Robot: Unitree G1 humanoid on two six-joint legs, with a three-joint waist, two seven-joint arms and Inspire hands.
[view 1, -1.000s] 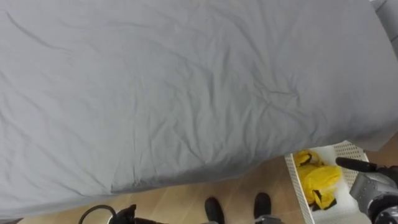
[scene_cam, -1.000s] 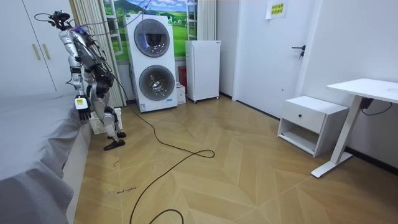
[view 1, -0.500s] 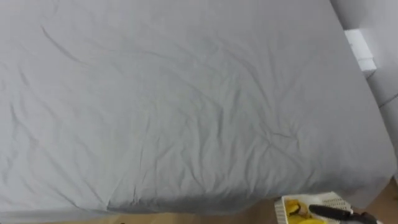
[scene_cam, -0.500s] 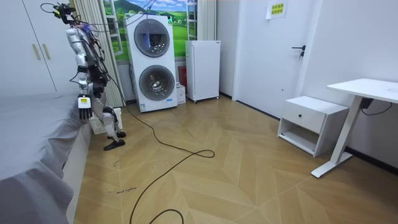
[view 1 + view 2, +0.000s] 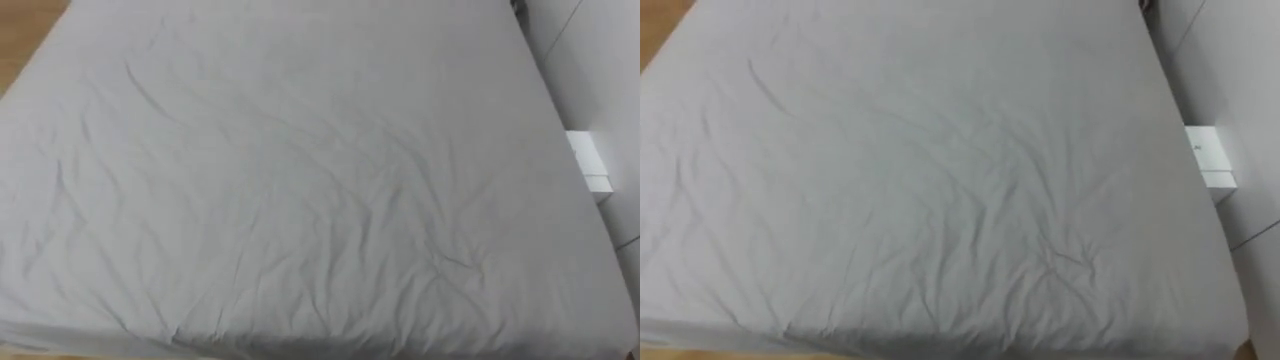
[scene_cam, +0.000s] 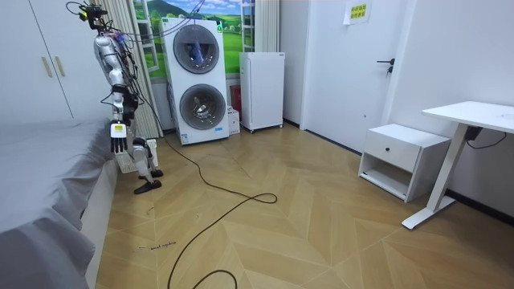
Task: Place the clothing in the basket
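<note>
Robot stands upright at the side of the bed, with the washing machines behind it. The grey sheet is wrinkled and carries 0 garments. The basket sits on the floor by the robot's legs, close to the bed; whether the clothes lie inside it cannot be told. 1 hand hangs beside the mattress edge; which hand it is, and whether it is open or holding anything, cannot be told.

Judgement: the step in hand is a final check of the bed. The next move calls for looking down to confirm the basket's contents.
</note>
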